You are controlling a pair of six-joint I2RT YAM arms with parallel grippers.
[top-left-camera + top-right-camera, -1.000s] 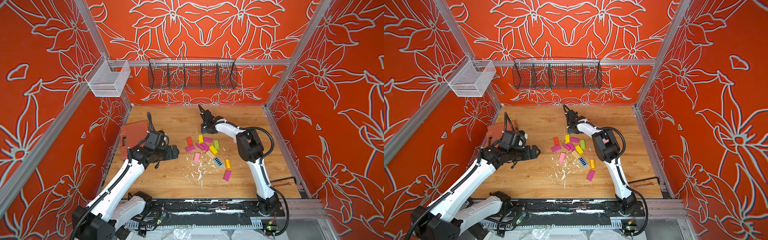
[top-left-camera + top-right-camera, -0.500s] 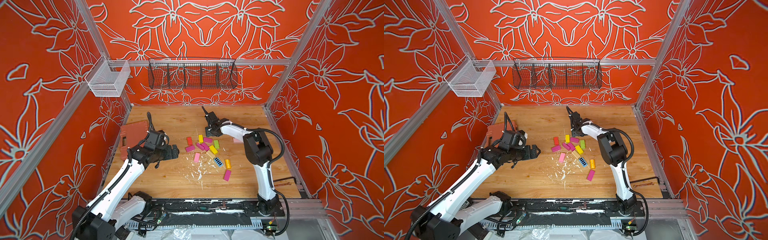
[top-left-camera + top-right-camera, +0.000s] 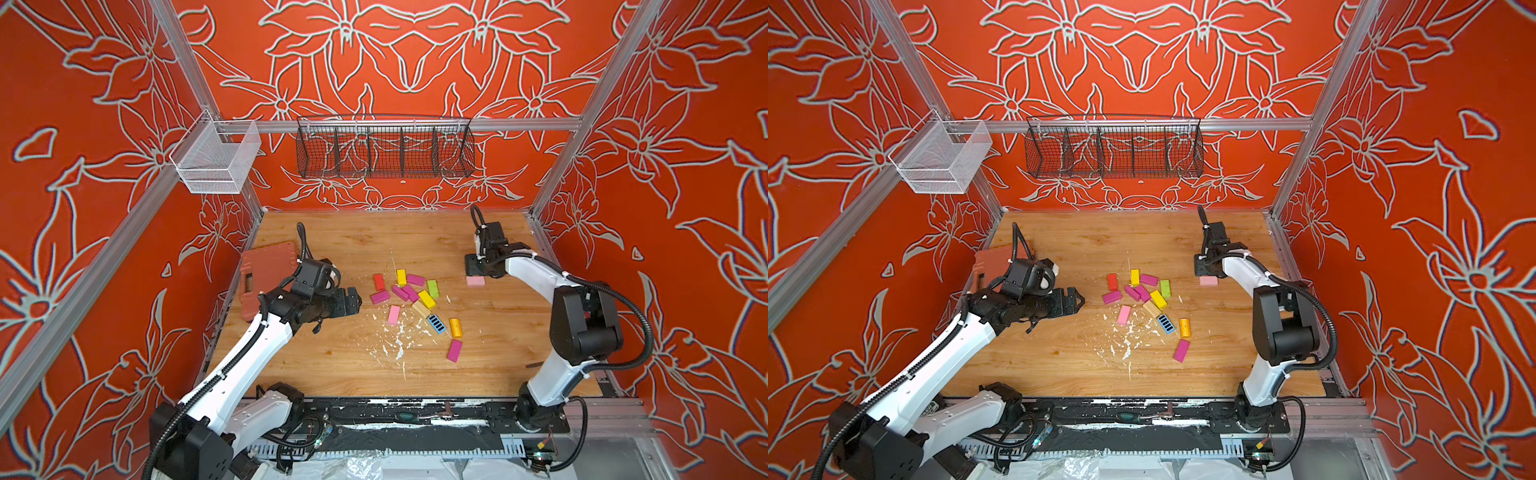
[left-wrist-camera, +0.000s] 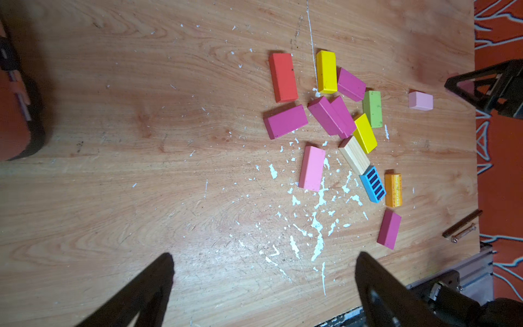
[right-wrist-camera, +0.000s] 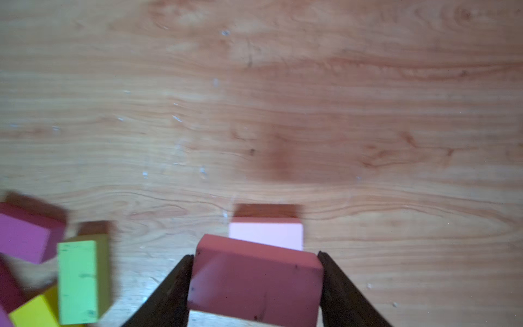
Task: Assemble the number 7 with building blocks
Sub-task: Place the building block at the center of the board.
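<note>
- Nearest the robot's base, a lone magenta block [image 3: 454,350] lies flat on the wooden table [image 3: 332,365].
- Just beyond it, an orange block [image 3: 455,327] sits beside a striped blue block [image 3: 436,323], at the edge of a patch of white flecks [image 3: 399,340].
- The left gripper [image 4: 264,259] hovers over bare table to the left of the blocks, with its fingers spread wide and nothing between them.
- Further on, the building blocks [image 3: 409,293] lie in a loose cluster at mixed angles: yellow, magenta, green, red, bare wood and light pink.
- To the right, apart from the cluster, the right gripper [image 5: 254,254] has its fingers clamped on a dusky pink block [image 5: 254,286]. It is well above a pale pink block [image 3: 475,281], with a clear gap between the two blocks.
- By the left wall, a red-brown tool case [image 3: 266,274] lies flat, partly behind the left arm.
- A black wire basket [image 3: 384,151] hangs on the back wall.
</note>
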